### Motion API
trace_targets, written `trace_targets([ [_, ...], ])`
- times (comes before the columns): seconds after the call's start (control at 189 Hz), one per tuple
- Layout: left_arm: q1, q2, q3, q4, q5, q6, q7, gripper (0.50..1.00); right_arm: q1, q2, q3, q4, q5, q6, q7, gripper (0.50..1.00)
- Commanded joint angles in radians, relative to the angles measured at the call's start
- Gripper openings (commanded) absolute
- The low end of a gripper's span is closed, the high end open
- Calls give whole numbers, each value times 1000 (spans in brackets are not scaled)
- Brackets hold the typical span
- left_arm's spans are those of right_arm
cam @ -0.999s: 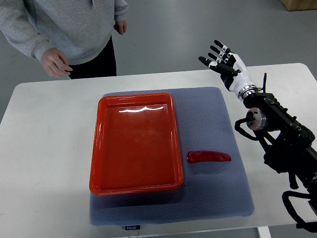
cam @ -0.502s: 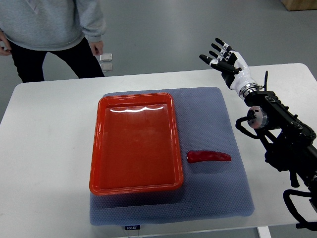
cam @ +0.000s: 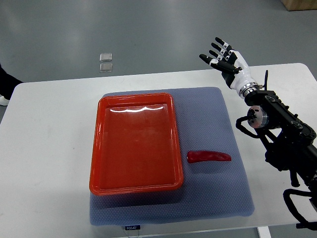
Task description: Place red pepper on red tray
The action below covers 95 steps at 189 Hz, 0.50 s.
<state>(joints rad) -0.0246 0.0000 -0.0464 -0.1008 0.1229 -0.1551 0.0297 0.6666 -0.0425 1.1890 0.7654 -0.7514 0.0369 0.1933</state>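
A long red pepper (cam: 209, 156) lies on the grey mat just right of the red tray (cam: 97, 148), apart from its rim. The tray is bare inside. My right hand (cam: 221, 56) hovers over the table's far edge, well beyond the pepper, fingers spread and holding nothing. Its dark arm (cam: 277, 134) runs down the right side of the picture. No left arm shows.
The grey mat (cam: 208, 198) lies on a white table (cam: 44, 163). Two small pale squares (cam: 105, 61) lie on the floor beyond the table. A sliver of a person's dark leg and shoe (cam: 4, 87) shows at the left edge.
The person who stood at the far side has walked off to the left, almost out of view. My right hand has barely shifted.
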Motion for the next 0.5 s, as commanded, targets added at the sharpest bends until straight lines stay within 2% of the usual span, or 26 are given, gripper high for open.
trace_targets([
  [0.0, 0, 0, 0, 1, 0, 0, 1, 1000, 8, 0, -2, 0, -5, 0, -2, 919],
  [0.349, 0, 0, -1, 1, 0, 0, -1, 1000, 18, -7, -28, 3, -12, 5, -2, 919],
  [0.497, 0, 0, 0, 1, 0, 0, -1, 1000, 34, -42, -117, 6, -51, 40, -2, 917],
])
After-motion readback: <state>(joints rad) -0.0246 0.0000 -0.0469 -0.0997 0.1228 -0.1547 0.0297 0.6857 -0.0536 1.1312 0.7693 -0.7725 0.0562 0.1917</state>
